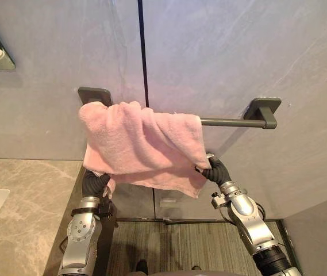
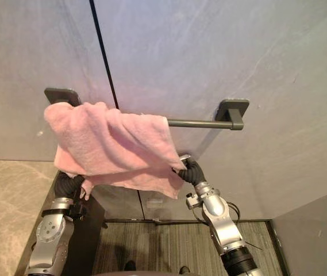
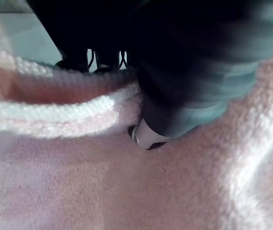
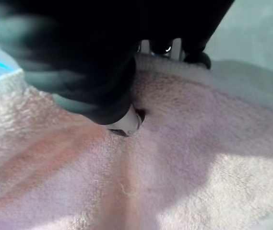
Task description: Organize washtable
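Grey wall (image 1: 226, 46); marble table (image 1: 19, 218) at 8 o'clock, striped floor (image 1: 174, 247) at 6. The pink towel (image 1: 140, 144) hangs over the dark bar (image 1: 226, 122). Its hem partly hides the left robot hand (image 1: 96, 184) and right robot hand (image 1: 216, 171), but I can tell they grip it.

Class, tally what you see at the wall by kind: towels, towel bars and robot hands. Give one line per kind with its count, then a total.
pink towel: 1
towel bar: 1
robot hands: 2, the left hand and the right hand
Total: 4
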